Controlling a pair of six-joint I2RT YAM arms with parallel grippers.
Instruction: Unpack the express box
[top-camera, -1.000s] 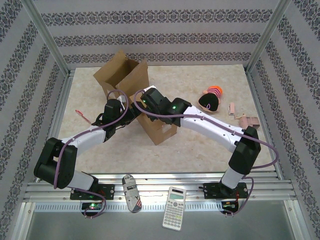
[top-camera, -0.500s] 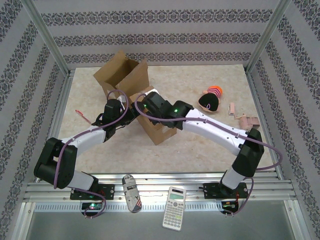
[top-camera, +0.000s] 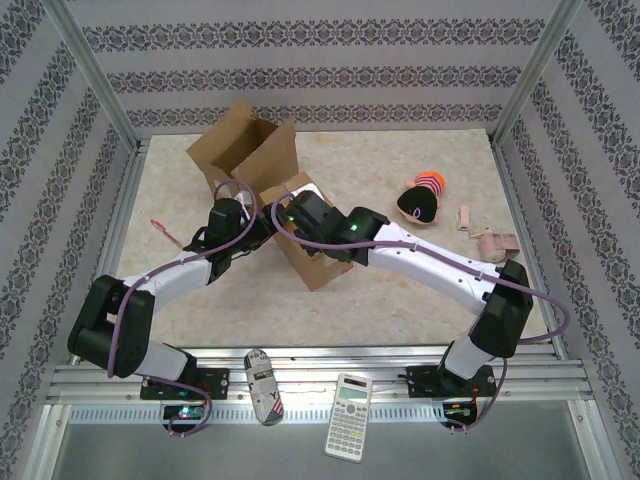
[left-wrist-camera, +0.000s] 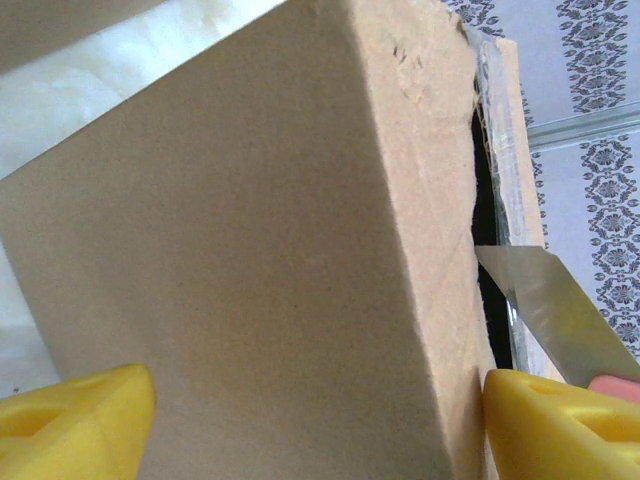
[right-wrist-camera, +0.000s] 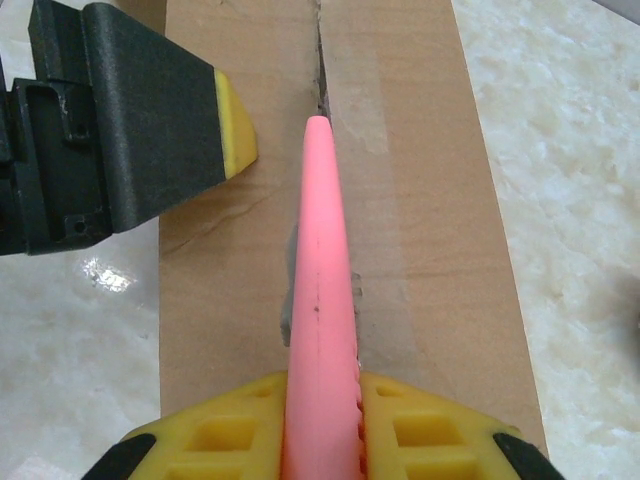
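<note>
My right fingers (right-wrist-camera: 420, 430) are closed on the pink cutter (right-wrist-camera: 318, 250), whose handle runs along the taped seam of the express box (right-wrist-camera: 420, 180). My left fingers (left-wrist-camera: 75, 415) clamp that box from both sides. The left wrist camera gives me the metal blade (left-wrist-camera: 545, 305) at the seam edge. From overhead the box sits mid-desk, an open carton (top-camera: 245, 150) just behind it to the left. The desk (top-camera: 400, 290) is pale marble, with patterned walls (top-camera: 300, 80) around it.
</note>
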